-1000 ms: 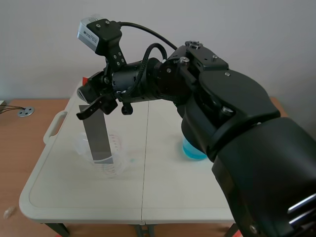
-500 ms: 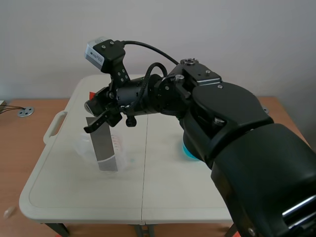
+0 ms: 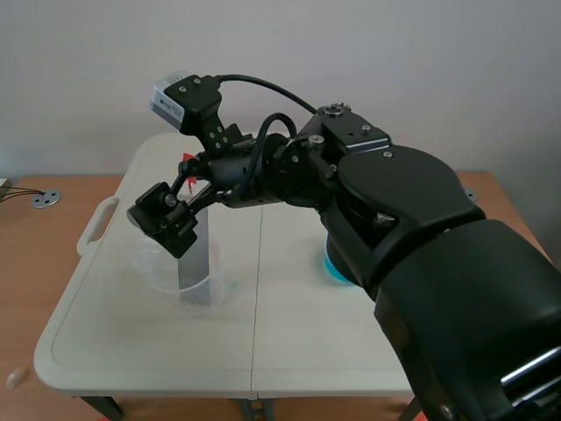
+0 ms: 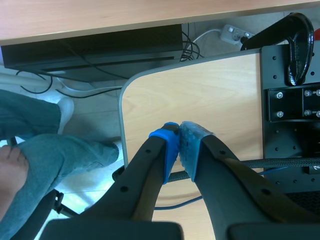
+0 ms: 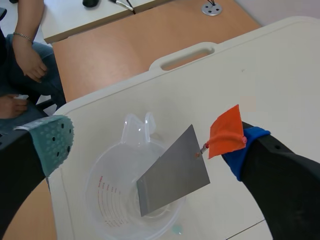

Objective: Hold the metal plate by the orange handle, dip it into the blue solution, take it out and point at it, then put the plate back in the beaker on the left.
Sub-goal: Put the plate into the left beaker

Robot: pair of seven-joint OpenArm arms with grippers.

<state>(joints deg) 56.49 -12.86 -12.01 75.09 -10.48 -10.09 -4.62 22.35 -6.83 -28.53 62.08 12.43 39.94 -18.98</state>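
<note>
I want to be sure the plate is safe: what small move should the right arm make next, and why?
Probably lift the right tool straight up and away. Its fingers stand wide apart, so the metal plate is not gripped. The plate leans inside the clear beaker, with the orange handle close beside one pad. A sideways move could knock it.

no legible text, red grad marks on beaker [image 5: 111,196] unreadable, cam [image 3: 181,98] label too blurred
</note>
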